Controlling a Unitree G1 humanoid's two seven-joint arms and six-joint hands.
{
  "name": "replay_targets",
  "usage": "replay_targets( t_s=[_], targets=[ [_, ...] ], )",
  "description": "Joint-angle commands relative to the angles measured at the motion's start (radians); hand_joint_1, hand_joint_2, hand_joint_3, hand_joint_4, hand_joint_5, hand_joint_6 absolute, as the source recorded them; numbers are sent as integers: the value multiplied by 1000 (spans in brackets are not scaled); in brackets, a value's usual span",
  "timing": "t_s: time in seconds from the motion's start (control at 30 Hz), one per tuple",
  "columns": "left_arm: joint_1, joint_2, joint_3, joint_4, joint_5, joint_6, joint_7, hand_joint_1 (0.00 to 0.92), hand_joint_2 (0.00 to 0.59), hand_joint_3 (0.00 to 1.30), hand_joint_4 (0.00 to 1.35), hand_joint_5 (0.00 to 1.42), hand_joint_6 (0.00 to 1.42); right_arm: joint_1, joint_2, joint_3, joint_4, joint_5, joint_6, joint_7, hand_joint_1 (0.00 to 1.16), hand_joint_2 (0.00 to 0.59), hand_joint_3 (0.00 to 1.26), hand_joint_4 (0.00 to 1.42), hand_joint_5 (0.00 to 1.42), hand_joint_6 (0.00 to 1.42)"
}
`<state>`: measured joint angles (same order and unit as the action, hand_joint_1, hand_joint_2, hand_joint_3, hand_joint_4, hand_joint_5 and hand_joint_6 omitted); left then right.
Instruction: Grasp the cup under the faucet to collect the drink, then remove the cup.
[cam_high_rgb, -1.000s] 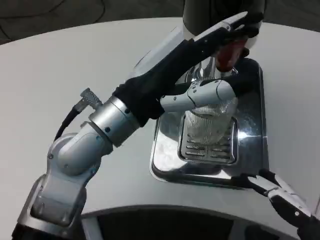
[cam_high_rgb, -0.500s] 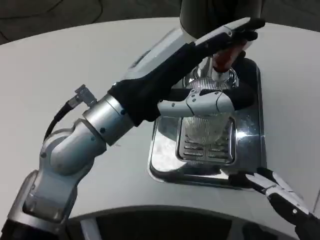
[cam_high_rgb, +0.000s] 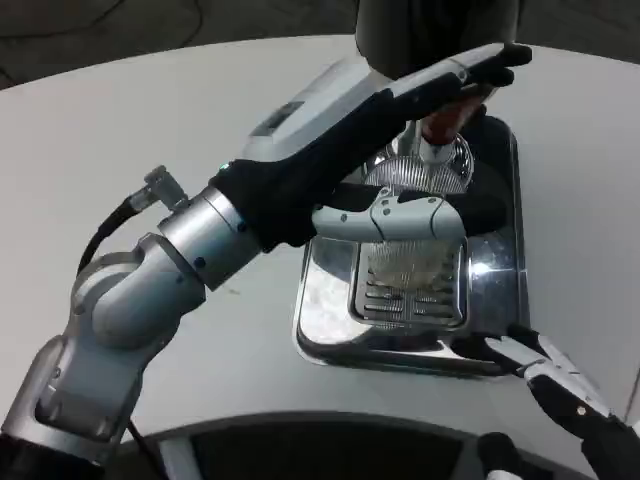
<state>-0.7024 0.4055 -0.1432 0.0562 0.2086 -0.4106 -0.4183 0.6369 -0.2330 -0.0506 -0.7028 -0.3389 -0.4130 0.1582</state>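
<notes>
White round table (cam_high_rgb: 120, 120) under chrome drip tray (cam_high_rgb: 330, 310), dark floor (cam_high_rgb: 100, 25) beyond.

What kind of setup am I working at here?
Probably a drink-dispensing station on a white table: a red-handled faucet above a shiny metal drip tray with a slotted grate, and a ribbed clear cup standing on the tray.

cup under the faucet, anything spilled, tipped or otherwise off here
Nothing stands out. The ribbed clear cup stands upright on the drip tray below the faucet. No spill visible.
</notes>
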Motion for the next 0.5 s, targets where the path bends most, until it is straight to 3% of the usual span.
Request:
replay_targets(
  t_s=[0.03, 0.23, 0.5],
  targets=[
    [20, 31, -26, 9, 33, -37, -21, 90, 106, 128, 148, 269, 207, -7, 12, 17, -3, -13, 18, -6, 425, 523, 229, 148, 37, 0],
    [23, 47, -29, 2, 59, -53, -11, 84, 105, 128, 151, 276, 207, -29, 24, 32, 0, -23, 36, -10, 450, 505, 224, 148, 37, 0],
    [25, 68, -38, -2, 95, -72, 6, 70, 102, 137, 157, 280, 207, -66, 42, 38, 7, -43, 66, -19, 701, 405, 194, 128, 37, 0]
  ],
)
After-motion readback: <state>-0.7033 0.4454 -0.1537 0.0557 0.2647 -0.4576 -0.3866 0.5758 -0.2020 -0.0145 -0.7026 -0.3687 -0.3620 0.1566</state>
